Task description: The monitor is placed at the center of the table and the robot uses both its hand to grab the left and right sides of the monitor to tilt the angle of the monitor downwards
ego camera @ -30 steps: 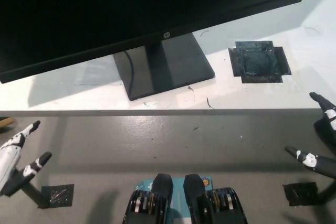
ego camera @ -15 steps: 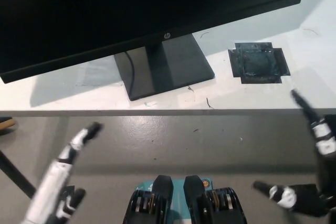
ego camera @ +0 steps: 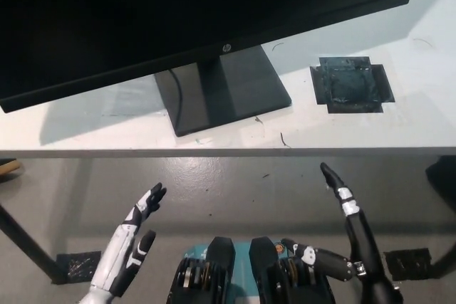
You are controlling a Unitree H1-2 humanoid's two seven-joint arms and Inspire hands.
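While held low over grey floor, short of the worktop edge, touching nothing: left hand, white, lower left, fingers spread and pointing up toward the worktop, open and empty. Right hand, black with white patches, lower right, likewise open, one finger stretched toward the worktop edge, another lying sideways near the bottom middle, nothing in it.

Monitor upright on the white worktop, dark screen filling the upper part of the view, lower bezel slanting from lower left to upper right, small logo at its middle. Black square base under it, flat on the worktop, with a neck rising into the back of the screen. Well apart from both hands, with the worktop edge between.

Dark tape patch stuck to the worktop, right of the base and apart from it. Scuffs and small marks on the white surface near the base. Two more dark tape patches on the floor, one lower left, one lower right.
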